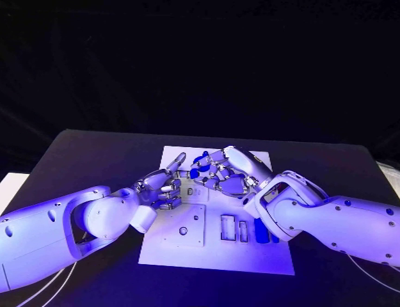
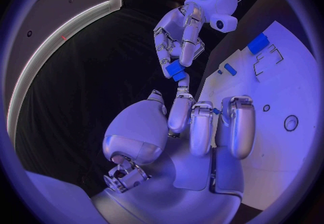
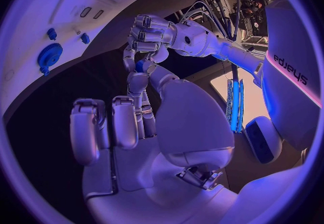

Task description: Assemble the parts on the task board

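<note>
While both silver many-fingered hands meet over the far half of the flat white task board (image 1: 216,256), the deciding relation sits between their fingertips. Right hand (image 1: 226,171) comes in from the far right, fingers curled, with a small blue block-shaped part (image 2: 175,68) at its fingertips; it looks pinched there, smooth, hard plastic by appearance. Left hand (image 1: 160,187) lies just beside it, nearer the robot, one finger raised toward that part and the others curled in; whether it holds anything I cannot tell. Part's long axis too small to judge. More small blue parts (image 1: 200,171) lie on the board's far end, under the right hand. Slim blue bar (image 1: 260,230) stands beside rectangular slots on the near half. A blue toothed gear (image 3: 49,54) lies on the board.
</note>
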`<state>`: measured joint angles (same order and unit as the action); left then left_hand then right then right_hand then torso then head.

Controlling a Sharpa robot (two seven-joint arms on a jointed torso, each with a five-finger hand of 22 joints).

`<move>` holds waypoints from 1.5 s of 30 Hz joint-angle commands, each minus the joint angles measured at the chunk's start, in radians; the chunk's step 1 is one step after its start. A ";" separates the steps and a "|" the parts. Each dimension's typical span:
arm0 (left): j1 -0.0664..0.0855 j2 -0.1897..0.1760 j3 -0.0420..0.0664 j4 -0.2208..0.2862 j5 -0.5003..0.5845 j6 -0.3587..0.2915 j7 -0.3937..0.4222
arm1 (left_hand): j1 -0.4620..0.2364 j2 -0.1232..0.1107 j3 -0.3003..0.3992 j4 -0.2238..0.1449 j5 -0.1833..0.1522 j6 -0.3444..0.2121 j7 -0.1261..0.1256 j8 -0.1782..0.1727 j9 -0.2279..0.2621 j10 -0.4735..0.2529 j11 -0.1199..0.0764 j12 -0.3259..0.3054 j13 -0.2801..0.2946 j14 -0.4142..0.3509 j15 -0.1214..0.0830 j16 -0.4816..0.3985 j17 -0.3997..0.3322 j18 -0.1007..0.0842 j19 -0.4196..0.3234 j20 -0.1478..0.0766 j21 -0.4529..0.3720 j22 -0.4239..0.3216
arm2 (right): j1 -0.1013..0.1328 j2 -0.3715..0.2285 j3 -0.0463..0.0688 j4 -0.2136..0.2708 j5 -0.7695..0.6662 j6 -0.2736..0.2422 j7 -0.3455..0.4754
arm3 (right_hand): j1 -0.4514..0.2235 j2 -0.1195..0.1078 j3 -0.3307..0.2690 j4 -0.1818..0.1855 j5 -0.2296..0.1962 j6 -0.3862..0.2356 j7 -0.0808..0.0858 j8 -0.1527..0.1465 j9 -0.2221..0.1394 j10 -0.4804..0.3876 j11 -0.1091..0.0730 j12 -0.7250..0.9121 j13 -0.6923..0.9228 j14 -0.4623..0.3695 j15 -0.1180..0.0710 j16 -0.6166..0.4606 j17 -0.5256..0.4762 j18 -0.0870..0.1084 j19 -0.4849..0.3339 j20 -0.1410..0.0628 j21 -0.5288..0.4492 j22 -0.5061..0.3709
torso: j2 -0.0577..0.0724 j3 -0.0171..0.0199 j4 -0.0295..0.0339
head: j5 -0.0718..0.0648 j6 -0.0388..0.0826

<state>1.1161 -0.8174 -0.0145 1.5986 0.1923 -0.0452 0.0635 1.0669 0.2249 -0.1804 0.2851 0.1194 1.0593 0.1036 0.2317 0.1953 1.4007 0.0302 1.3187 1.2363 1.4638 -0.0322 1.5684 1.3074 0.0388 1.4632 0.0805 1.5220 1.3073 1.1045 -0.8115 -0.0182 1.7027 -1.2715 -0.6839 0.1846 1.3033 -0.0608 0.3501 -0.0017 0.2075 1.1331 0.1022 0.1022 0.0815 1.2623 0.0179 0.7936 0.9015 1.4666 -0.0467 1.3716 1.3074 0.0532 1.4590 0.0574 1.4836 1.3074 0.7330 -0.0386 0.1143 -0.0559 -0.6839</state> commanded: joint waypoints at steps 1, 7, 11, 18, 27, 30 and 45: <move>0.002 0.000 0.002 0.003 -0.002 0.014 0.015 | 0.006 0.002 -0.004 -0.004 0.002 0.002 -0.003 0.005 0.001 0.002 -0.006 -0.006 -0.001 0.107 -0.006 0.002 0.263 -0.018 0.064 -0.008 0.005 0.175 | -0.002 -0.002 -0.001 -0.003 -0.007 0.001 -0.017 | -0.002 0.006 0.003 0.002 0.002 0.006 0.000 0.004 0.001 -0.009 0.000 -0.007 -0.001 0.058 -0.005 -0.005 0.026 -0.014 0.003 0.003 0.002 0.105 | 0.000 0.0000 0.0001 | 0.000 0.000; 0.002 0.000 0.002 0.003 -0.002 0.013 0.015 | 0.008 0.002 -0.004 -0.005 0.002 0.002 -0.003 0.005 0.003 0.003 -0.007 -0.006 -0.001 0.107 -0.006 0.002 0.263 -0.019 0.065 -0.008 0.006 0.177 | -0.003 -0.003 -0.001 -0.001 -0.005 -0.003 -0.014 | -0.003 0.006 0.002 0.002 0.002 0.006 0.000 0.004 0.001 -0.008 0.000 -0.006 0.001 0.058 -0.004 -0.005 0.027 -0.014 0.002 0.003 0.001 0.105 | 0.000 -0.0005 0.0006 | -0.001 0.000; 0.002 0.000 0.002 0.002 -0.003 0.009 0.014 | 0.009 0.002 -0.004 -0.006 0.002 0.001 -0.003 0.006 0.005 0.002 -0.007 -0.006 -0.001 0.107 -0.006 0.002 0.263 -0.019 0.066 -0.008 0.007 0.179 | -0.003 -0.003 -0.001 0.002 -0.001 -0.008 -0.009 | -0.004 0.006 0.002 0.003 0.001 0.006 0.000 0.004 0.001 -0.008 0.000 -0.006 0.001 0.057 -0.004 -0.006 0.026 -0.014 0.003 0.003 0.002 0.105 | 0.000 0.0001 0.0007 | 0.000 0.000; 0.002 0.000 0.002 0.001 -0.013 -0.010 0.005 | 0.016 0.001 -0.005 -0.008 0.002 -0.008 -0.002 0.003 0.012 -0.002 -0.006 -0.013 -0.008 0.107 -0.007 0.002 0.263 -0.018 0.064 -0.009 0.005 0.175 | -0.004 -0.004 -0.001 0.007 0.011 -0.018 0.000 | -0.006 0.006 0.001 0.004 0.001 0.006 0.000 0.004 0.001 -0.008 0.000 -0.007 0.000 0.057 -0.004 -0.006 0.026 -0.014 0.002 0.003 0.001 0.104 | 0.000 0.0000 0.0002 | 0.000 0.000; 0.002 -0.001 0.002 -0.004 -0.031 -0.054 -0.012 | 0.029 -0.003 -0.018 -0.007 0.001 -0.099 0.030 -0.043 0.016 -0.021 0.021 -0.038 -0.036 0.107 0.014 0.002 0.263 -0.017 0.060 0.007 0.001 0.168 | -0.005 -0.004 -0.001 0.010 0.023 -0.016 -0.001 | -0.006 0.006 0.001 0.004 0.001 0.006 0.000 0.004 0.001 -0.008 0.000 -0.007 0.000 0.057 -0.004 -0.006 0.026 -0.014 0.002 0.003 0.001 0.104 | 0.000 0.0000 0.0008 | -0.001 -0.001; 0.002 -0.003 0.002 -0.009 -0.035 -0.062 -0.012 | 0.030 -0.003 -0.019 -0.007 0.001 -0.104 0.033 -0.046 0.016 -0.022 0.023 -0.039 -0.038 0.107 0.016 0.002 0.263 -0.017 0.059 0.009 0.001 0.167 | -0.005 -0.004 -0.001 0.008 0.024 -0.011 -0.003 | -0.006 0.006 0.001 0.004 0.001 0.006 0.000 0.004 0.001 -0.008 0.000 -0.007 0.000 0.057 -0.004 -0.006 0.026 -0.014 0.002 0.003 0.001 0.104 | 0.000 0.0001 0.0008 | -0.001 -0.002; 0.013 -0.055 0.016 -0.048 -0.045 -0.082 0.046 | 0.047 -0.007 -0.019 -0.020 0.003 -0.109 0.037 -0.049 0.020 -0.028 0.027 -0.047 -0.047 0.107 0.021 0.002 0.263 -0.015 0.055 0.015 -0.003 0.160 | -0.005 0.008 -0.001 -0.044 -0.005 0.057 -0.066 | -0.010 0.004 -0.002 0.006 -0.003 0.006 0.001 0.003 0.001 -0.008 0.001 -0.008 0.000 0.056 -0.004 -0.009 0.023 -0.014 0.000 0.004 0.000 0.102 | 0.000 -0.0021 0.0007 | -0.006 -0.005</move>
<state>1.1256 -0.8716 0.0001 1.5471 0.1570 -0.1202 0.0715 1.1038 0.2196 -0.1998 0.2713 0.1194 0.9554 0.1390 0.1890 0.2136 1.3774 0.0535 1.2770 1.1900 1.4657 -0.0157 1.5684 1.3080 0.0390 1.4656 0.0903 1.5258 1.3078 1.0999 -0.8062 -0.0194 1.6628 -1.2510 -0.6708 0.1567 1.2996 -0.0606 0.3486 -0.0027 0.1992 1.1309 0.1047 0.1012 0.0809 1.2604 0.0160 0.7897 0.9022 1.4666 -0.0467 1.3659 1.3078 0.0532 1.4590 0.0574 1.4836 1.3078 0.7329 -0.0402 0.1147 -0.0610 -0.6880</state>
